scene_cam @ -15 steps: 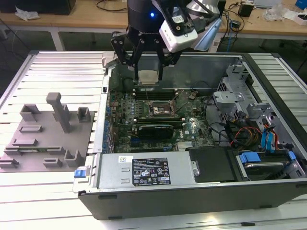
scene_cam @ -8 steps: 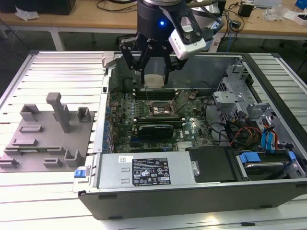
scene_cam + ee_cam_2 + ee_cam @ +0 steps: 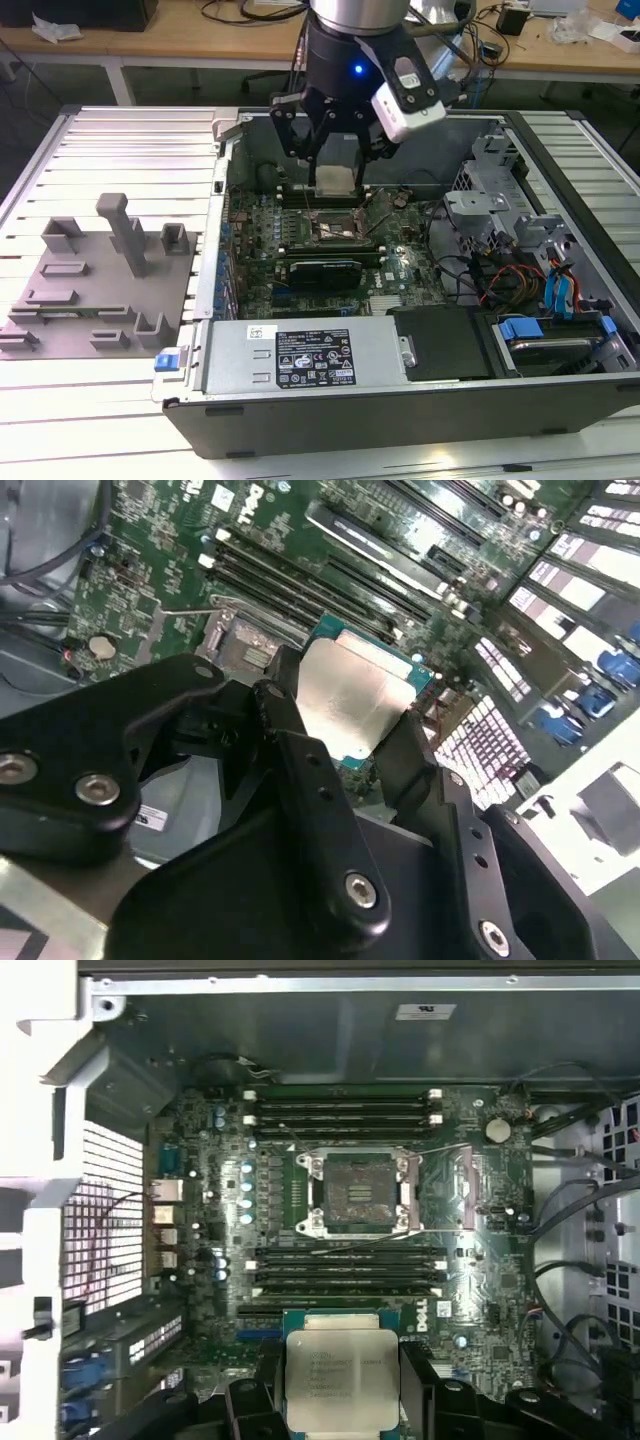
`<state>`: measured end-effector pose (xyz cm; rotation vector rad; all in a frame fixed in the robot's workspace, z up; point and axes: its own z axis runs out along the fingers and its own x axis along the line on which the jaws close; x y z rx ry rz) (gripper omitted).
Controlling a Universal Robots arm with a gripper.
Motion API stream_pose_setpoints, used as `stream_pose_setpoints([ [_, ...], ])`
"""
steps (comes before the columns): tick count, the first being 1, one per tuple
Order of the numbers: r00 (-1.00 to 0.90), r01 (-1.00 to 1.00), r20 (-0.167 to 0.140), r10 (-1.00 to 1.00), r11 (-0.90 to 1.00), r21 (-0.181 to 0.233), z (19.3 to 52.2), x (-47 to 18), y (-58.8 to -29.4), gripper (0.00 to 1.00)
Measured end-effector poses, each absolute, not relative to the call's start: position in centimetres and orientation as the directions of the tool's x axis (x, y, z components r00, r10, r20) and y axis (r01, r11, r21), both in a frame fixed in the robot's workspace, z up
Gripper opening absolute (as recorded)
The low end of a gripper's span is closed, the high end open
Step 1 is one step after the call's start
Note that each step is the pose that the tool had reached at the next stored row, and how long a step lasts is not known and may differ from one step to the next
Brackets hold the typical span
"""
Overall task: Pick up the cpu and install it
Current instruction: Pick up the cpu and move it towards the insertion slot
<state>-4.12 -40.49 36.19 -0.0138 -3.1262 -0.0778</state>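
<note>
Closest to the wrist cameras, the end effector is clenched on the cpu. Its two dark fingers press on opposite edges of the chip. The silvery lid faces up toward the wrist and the chip is held flat, clear of the board.

Just beyond the chip in the first wrist view runs a bank of memory slots, and past them lies the socket. The socket is open, with its contact field bare and its metal frame swung aside. The cpu's edges look parallel to the socket frame, so I judge it already squared to its seat. It is nearly square, so it has no real long axis.

In the exterior view the chip hangs above the motherboard, still well clear of the socket. Whether it is exactly centred I cannot tell.

Around all this stands the open computer case. The arm comes straight down into it, wrist vertical and fingers pointing at the board.

Farthest off, on the exterior view's left, a grey fixture plate rests on the ribbed tabletop, well apart from the case.
</note>
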Motion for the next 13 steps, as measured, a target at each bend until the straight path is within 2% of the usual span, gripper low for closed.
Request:
stream_pose_setpoints([
  [6,-1.000,0.018,0.017,0.017,0.999,0.049,34.6,-1.9,-39.9,0.55],
  [13,-1.000,0.018,0.017,0.017,0.999,0.050,33.0,-1.8,-37.5,0.55],
])
